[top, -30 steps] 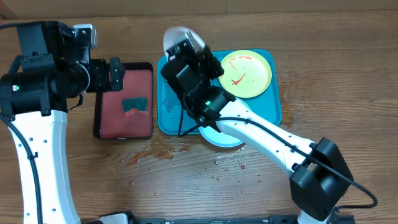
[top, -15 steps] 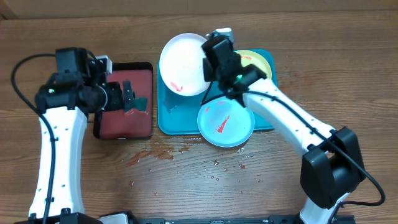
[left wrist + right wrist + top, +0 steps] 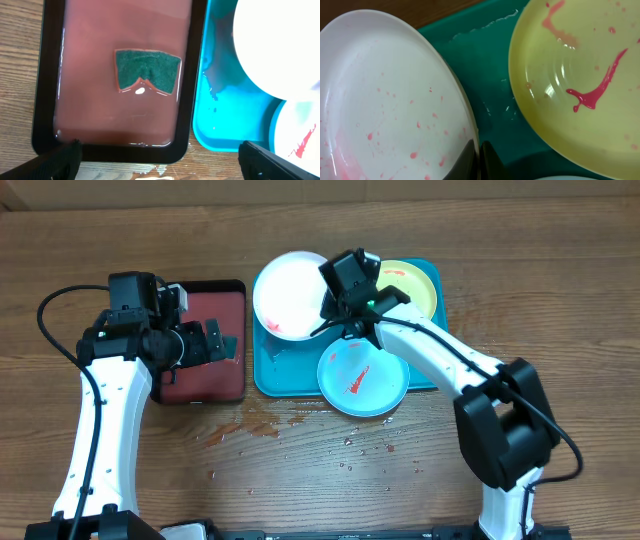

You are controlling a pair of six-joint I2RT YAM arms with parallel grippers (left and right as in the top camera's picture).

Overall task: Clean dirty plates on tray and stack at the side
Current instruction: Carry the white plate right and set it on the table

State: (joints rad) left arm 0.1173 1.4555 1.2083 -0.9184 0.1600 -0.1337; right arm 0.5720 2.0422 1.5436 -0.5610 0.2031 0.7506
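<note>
My right gripper [image 3: 331, 313] is shut on the right rim of the white plate [image 3: 290, 295], which is speckled with red sauce and held tilted over the left end of the turquoise tray [image 3: 268, 372]. In the right wrist view the fingers [image 3: 470, 157] pinch that white plate [image 3: 385, 100] at its edge. The yellow-green plate [image 3: 412, 288] lies at the tray's far right with red streaks. The light blue plate [image 3: 362, 380] overhangs the tray's near rim. My left gripper [image 3: 213, 343] hangs open over the black-rimmed tray, holding nothing.
The black-rimmed tray [image 3: 160, 385] left of the turquoise one holds reddish liquid and a green sponge [image 3: 147, 70]. Water drops and a small puddle [image 3: 250, 425] wet the wooden tabletop in front of both trays.
The right arm has swung back from across the tray and brought the white plate down over the tray's left end. The left arm has dropped closer over the black-rimmed tray, still open.
</note>
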